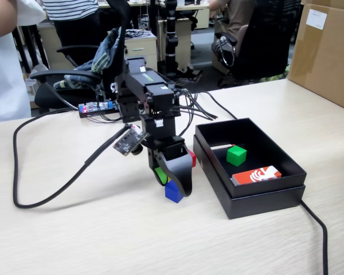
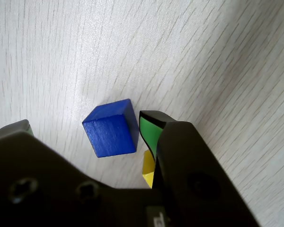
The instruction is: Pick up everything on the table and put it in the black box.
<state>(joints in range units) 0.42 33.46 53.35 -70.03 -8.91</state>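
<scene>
Down near the tabletop, the robot's black gripper (image 1: 173,184) hung just above a blue cube (image 1: 174,192), with the arm bent over it. From the wrist view, the gripper (image 2: 83,127) had its jaws apart: one green-padded fingertip (image 2: 150,128) sat just beside the right edge of the blue cube (image 2: 110,128), while the other jaw tip showed only at the far left edge of that view, well clear of the cube. The blue cube rested on the table between the two jaws, and nothing was clamped. A yellow cube (image 2: 148,169) peeked out just behind the green-padded finger, mostly hidden by the gripper body. In the fixed view, a small patch of a red cube (image 1: 192,157) showed just to the right of the arm, beside the box wall; whether it touched the box could not be told.

To the right of the arm in the fixed view sat the black box (image 1: 268,194), open and shallow. Inside it lay a green cube (image 1: 237,155) near the middle, and an orange-red and white card (image 1: 256,175) toward the near corner. The light wood-grain table (image 1: 92,235) carried black cables (image 1: 46,195) looping across its left side. A brown cardboard carton (image 1: 324,51) stood at the far right corner.
</scene>
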